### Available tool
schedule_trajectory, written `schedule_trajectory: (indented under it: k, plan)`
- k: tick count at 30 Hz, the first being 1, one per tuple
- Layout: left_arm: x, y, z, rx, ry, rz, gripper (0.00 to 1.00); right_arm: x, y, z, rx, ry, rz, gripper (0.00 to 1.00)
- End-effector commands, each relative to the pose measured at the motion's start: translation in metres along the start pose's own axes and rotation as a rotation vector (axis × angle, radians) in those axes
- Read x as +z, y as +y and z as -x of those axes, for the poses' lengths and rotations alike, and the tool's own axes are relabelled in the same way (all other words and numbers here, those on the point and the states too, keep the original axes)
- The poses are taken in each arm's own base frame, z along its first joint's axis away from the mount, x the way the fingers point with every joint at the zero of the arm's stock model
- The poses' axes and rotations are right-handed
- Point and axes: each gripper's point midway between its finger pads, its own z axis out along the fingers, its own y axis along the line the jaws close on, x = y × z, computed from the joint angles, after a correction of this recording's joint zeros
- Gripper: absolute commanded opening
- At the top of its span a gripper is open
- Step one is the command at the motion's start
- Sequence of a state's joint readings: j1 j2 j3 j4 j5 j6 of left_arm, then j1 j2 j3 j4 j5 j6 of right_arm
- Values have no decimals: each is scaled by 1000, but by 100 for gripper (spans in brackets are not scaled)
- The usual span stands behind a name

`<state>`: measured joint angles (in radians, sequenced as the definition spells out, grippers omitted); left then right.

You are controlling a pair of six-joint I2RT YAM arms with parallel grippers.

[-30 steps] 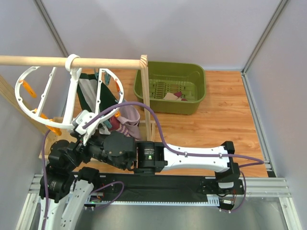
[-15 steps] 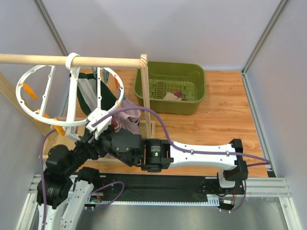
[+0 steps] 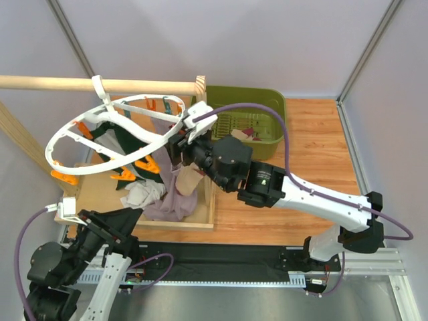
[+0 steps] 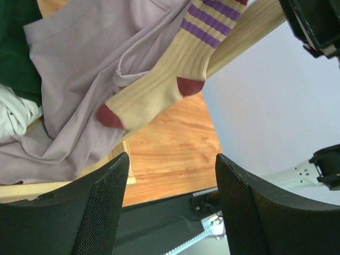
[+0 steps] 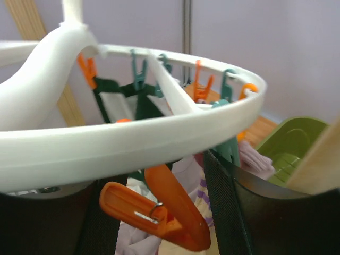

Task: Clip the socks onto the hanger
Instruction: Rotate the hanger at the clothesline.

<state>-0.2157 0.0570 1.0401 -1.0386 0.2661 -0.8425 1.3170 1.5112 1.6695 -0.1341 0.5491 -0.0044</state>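
Left gripper (image 4: 170, 164), lower frame: fingers spread, empty. Above it the striped sock (image 4: 159, 90) hangs against the mauve garment (image 4: 79, 69). Judged light, limp, slippery; best taken at the ribbed cuff. Hanger (image 3: 55, 146) upper left, tilted. Right gripper (image 5: 154, 204) fingers flank an orange clip (image 5: 175, 226); squeeze unclear. No legible writing
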Motion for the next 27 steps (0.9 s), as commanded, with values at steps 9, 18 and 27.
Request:
schedule_trajectory:
  k: [9,18,27]
  plan:
    - [-7,-42,29,-27,-99,-149,73,-20,-6,8,-13,20,132,65]
    - [11,-78,84,17,-194,-178,73,-39,0,-5,35,53,208,69]
    - [29,-106,104,154,-168,-242,72,-49,6,-1,58,71,255,69]
